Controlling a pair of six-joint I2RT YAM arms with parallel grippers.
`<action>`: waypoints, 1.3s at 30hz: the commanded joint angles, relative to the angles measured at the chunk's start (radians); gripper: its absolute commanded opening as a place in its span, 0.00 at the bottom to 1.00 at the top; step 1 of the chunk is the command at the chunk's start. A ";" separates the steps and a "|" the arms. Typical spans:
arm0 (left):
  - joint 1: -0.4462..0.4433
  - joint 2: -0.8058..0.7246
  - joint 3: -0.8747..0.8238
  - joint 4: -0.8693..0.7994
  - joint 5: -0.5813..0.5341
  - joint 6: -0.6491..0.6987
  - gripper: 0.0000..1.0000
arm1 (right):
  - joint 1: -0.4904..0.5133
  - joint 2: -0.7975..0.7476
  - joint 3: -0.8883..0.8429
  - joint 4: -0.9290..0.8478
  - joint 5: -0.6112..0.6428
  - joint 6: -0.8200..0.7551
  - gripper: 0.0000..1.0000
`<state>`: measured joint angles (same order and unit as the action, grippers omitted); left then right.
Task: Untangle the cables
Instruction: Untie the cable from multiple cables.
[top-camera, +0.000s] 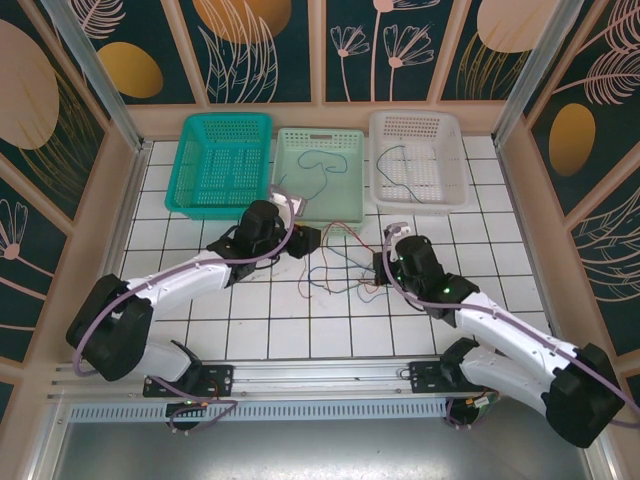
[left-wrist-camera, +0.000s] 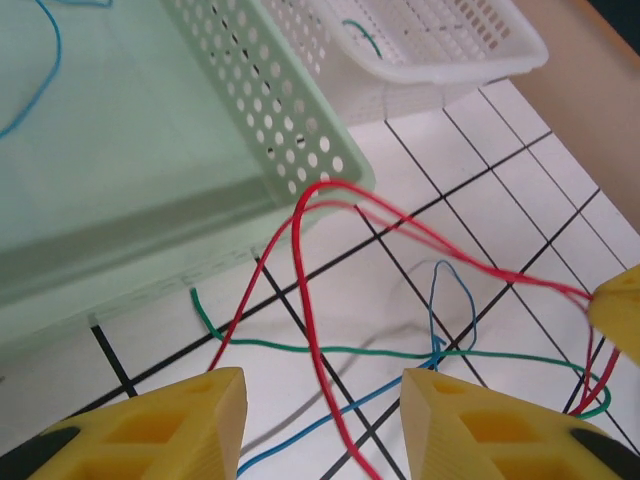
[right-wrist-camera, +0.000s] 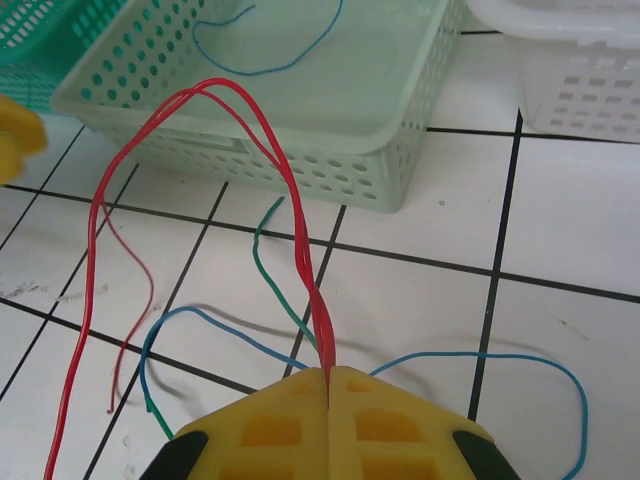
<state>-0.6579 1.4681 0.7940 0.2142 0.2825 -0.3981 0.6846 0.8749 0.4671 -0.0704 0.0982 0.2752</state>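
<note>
Thin cables (top-camera: 345, 265) lie tangled on the tiled table between my two grippers. My right gripper (right-wrist-camera: 328, 385) is shut on two red cable strands (right-wrist-camera: 200, 95), which arch up and away to the left. A green cable (right-wrist-camera: 270, 270) and a blue cable (right-wrist-camera: 520, 358) run over the tiles under them. My left gripper (left-wrist-camera: 322, 420) is open, and a red strand (left-wrist-camera: 305, 300) runs down through the gap between its yellow fingers without being pinched. Green (left-wrist-camera: 330, 350) and blue (left-wrist-camera: 440, 300) cables cross just ahead of it.
Three baskets line the back: teal (top-camera: 190, 165), pale green (top-camera: 285, 190) holding a blue cable (top-camera: 322, 160), and white (top-camera: 455, 180) holding a dark cable (top-camera: 400, 160). The pale green basket's wall (left-wrist-camera: 290, 130) stands close ahead of my left gripper. Wooden walls enclose the table.
</note>
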 joint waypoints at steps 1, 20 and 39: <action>-0.002 0.032 -0.004 0.016 0.045 -0.001 0.45 | 0.011 -0.047 -0.035 0.072 0.004 -0.035 0.00; -0.002 0.001 -0.048 -0.022 -0.088 0.117 0.50 | 0.011 -0.136 -0.087 0.087 -0.054 -0.058 0.00; -0.001 0.001 -0.071 0.084 -0.024 0.162 0.04 | -0.001 -0.152 -0.094 0.047 0.035 0.009 0.16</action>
<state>-0.6575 1.5227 0.7269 0.2649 0.2531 -0.2447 0.6880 0.7166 0.3759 -0.0185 0.0559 0.2512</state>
